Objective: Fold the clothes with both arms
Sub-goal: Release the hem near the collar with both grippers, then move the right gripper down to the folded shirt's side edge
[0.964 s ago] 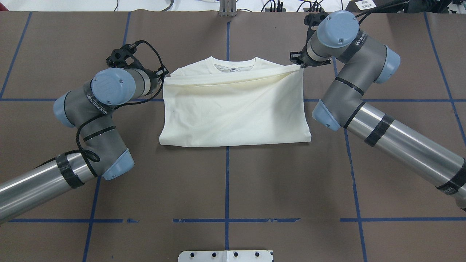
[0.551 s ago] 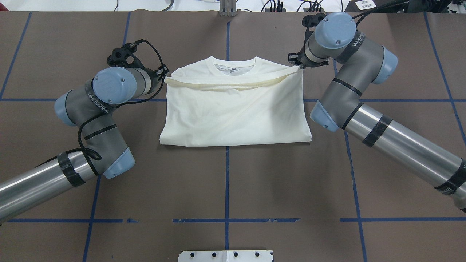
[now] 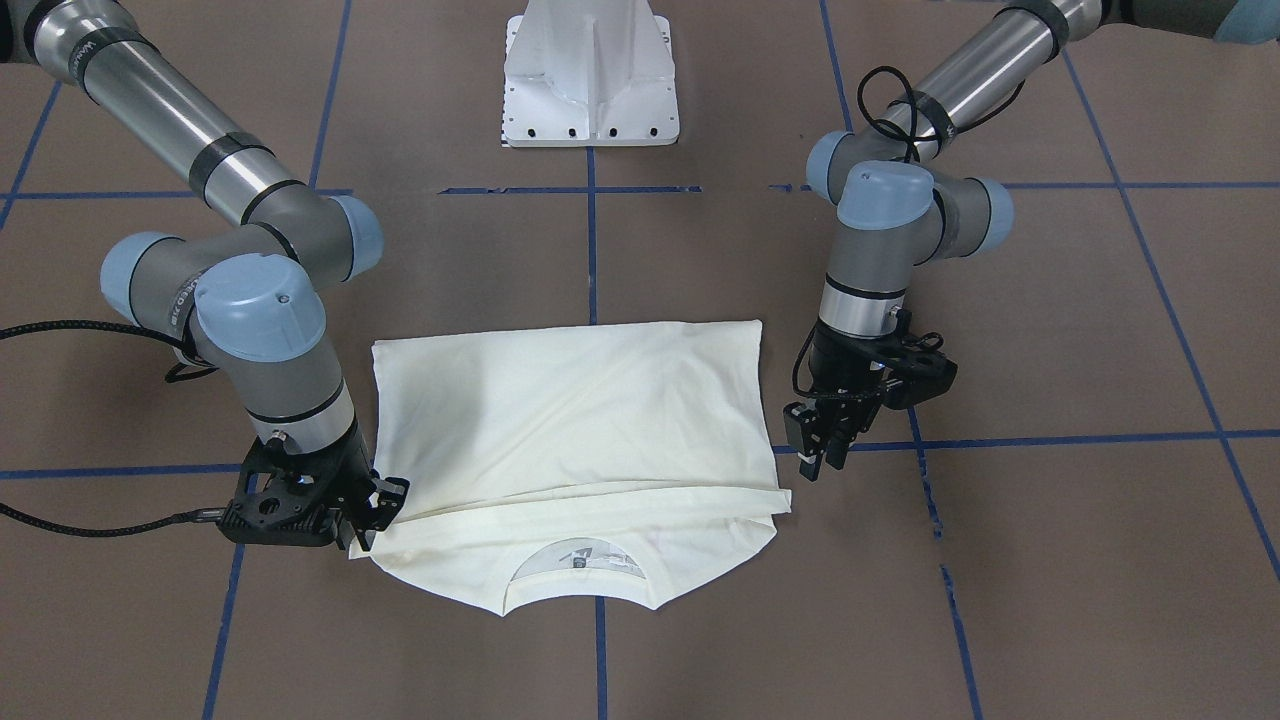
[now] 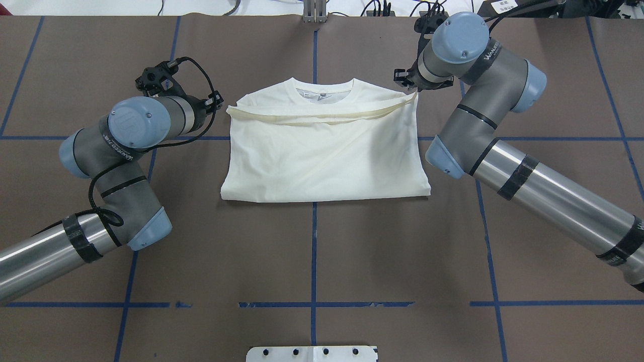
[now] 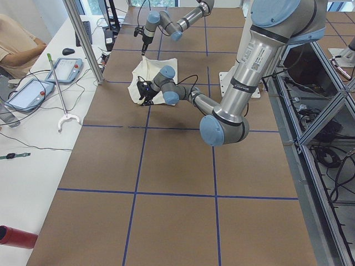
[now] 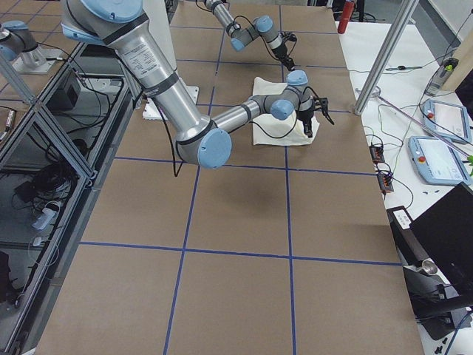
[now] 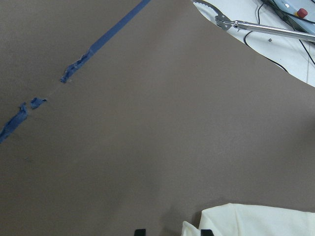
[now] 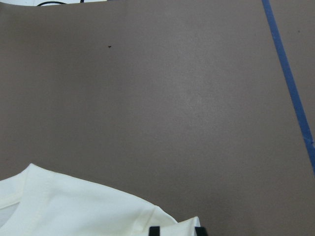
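- T-shirt (image 4: 322,156) lies folded flat mid-table, toward the edge far from the robot, collar outward.
- Left gripper (image 3: 820,455): jaws apart, empty, just beside one folded corner.
- Right gripper (image 3: 368,525): tips parted, straddling the opposite corner.

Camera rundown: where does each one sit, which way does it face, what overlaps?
Front-facing: across the table, facing the base, steeply down on the shirt; left arm at picture right, right arm at left.
Overhead: behind the robot, forward and down; arms swap sides.
Exterior left: table end, along it; left arm near.
Exterior right: opposite end; right arm near.
Left wrist: down at table; tips of left claw, shirt corner.
Right wrist: likewise; tips of right claw.
Shared: front-facing and overhead both show the folded shirt, from opposite sides.
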`<state>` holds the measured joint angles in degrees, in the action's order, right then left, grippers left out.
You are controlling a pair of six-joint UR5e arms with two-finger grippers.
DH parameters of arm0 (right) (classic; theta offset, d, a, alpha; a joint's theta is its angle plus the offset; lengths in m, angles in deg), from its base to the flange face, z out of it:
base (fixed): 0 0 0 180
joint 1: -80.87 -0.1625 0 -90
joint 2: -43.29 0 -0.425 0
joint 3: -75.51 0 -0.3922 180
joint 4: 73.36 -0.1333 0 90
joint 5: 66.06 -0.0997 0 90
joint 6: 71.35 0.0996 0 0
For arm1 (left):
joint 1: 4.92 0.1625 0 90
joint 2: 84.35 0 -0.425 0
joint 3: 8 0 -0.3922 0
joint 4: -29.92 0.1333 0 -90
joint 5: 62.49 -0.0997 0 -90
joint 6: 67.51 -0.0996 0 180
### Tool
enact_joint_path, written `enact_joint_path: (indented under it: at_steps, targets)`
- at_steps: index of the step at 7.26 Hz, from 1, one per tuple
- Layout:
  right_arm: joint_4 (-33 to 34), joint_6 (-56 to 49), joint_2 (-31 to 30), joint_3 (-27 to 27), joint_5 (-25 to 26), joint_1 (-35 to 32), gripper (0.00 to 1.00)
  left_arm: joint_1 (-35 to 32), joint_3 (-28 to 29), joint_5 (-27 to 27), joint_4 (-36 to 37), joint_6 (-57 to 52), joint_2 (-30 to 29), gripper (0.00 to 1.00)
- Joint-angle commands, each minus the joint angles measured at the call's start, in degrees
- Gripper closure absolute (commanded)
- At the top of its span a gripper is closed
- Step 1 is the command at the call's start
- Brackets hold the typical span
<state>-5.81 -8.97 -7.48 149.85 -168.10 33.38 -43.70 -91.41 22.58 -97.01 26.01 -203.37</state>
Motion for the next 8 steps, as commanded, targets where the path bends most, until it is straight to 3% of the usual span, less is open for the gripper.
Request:
enact_joint_path:
  at_steps: [1,2,3,4,5,8]
  targets:
    - [-0.31,0.98,-5.52,9.44,-5.06,-0.41,0.0,0.38,-0.09,0.01,-0.43,0.16,0.02,0.52]
    - [-0.31,4.12,-11.32,17.51,-5.1,1.68,0.0,0.38,-0.09,0.01,-0.34,0.17,-0.07,0.52]
    - [-4.31,11.89,-17.73,22.98,-2.23,5.79,0.0,0.38,-0.09,0.01,-0.43,0.08,0.01,0.52]
    - [-13.23,15.45,-22.23,24.0,1.11,9.57,0.0,0.38,-0.09,0.01,-0.52,-0.09,0.19,0.52]
    - [-15.67,17.92,-24.01,23.92,1.66,11.79,0.0,0.38,-0.26,0.1,-0.61,-0.27,0.63,0.52]
    - [-15.87,26.38,-27.88,24.62,2.28,13.04,0.18,0.47,-3.68,-0.08,-0.43,0.43,0.71,0.52]
